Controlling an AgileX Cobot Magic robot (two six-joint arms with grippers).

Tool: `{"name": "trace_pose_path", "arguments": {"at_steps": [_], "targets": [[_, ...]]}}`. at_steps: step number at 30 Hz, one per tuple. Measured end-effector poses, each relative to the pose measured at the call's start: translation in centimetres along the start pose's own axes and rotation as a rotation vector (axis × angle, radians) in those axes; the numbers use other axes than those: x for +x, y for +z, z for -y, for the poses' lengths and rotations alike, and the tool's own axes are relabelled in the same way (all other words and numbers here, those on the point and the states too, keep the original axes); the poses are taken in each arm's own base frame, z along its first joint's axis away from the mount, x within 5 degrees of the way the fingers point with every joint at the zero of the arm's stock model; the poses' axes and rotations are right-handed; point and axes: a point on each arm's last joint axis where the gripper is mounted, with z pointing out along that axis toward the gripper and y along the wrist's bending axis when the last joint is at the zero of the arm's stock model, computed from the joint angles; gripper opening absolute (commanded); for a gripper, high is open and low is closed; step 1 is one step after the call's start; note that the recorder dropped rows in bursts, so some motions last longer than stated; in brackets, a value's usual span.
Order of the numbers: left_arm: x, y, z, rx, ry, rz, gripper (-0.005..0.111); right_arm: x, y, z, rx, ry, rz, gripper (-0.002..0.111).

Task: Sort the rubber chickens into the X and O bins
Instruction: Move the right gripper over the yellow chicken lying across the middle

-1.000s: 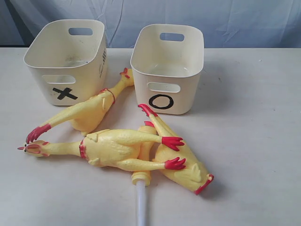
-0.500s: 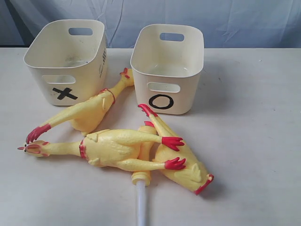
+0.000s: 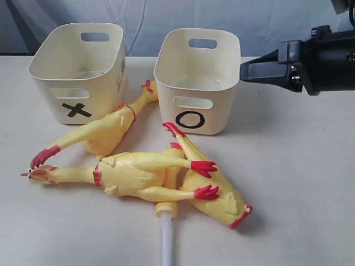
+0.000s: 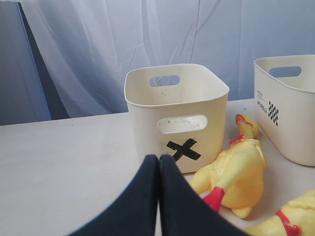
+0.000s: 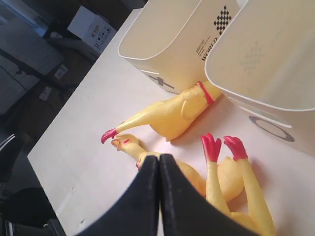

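Observation:
The X bin (image 3: 77, 69) stands back left and the O bin (image 3: 197, 83) beside it; no chicken shows inside either. One rubber chicken (image 3: 108, 130) leans against the X bin, its head between the bins. A second chicken (image 3: 138, 174) lies across the front, head to the left. A third (image 3: 219, 194) lies partly under it. My right gripper (image 3: 244, 72) hangs shut and empty in the air right of the O bin. My left gripper (image 4: 158, 158) is shut and empty, facing the X bin (image 4: 177, 105); the exterior view does not show it.
A white tube (image 3: 166, 241) with a yellow cap pokes out from under the chickens at the table's front edge. A pale curtain hangs behind the bins. The right wrist view shows the table's left edge with dark room clutter beyond it.
My right arm has come into the exterior view from the right edge, beside the O bin. The chickens and bins have not moved.

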Motion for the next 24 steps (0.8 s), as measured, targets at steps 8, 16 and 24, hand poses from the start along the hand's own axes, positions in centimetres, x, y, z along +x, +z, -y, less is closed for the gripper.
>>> {"name": "trace_pose_path", "arguments": {"at_steps": [8, 16, 24], "targets": [[0.0, 0.0, 0.0, 0.0, 0.0, 0.0, 0.0, 0.1, 0.1, -0.2, -0.026, -0.02, -0.015, -0.001], [0.0, 0.0, 0.0, 0.0, 0.0, 0.0, 0.0, 1.7, 3.0, -5.6, -0.273, -0.381, -0.125, -0.001], [0.0, 0.0, 0.0, 0.0, 0.0, 0.0, 0.0, 1.8, 7.2, -10.8, -0.162, -0.696, -0.048, -0.001]]}}
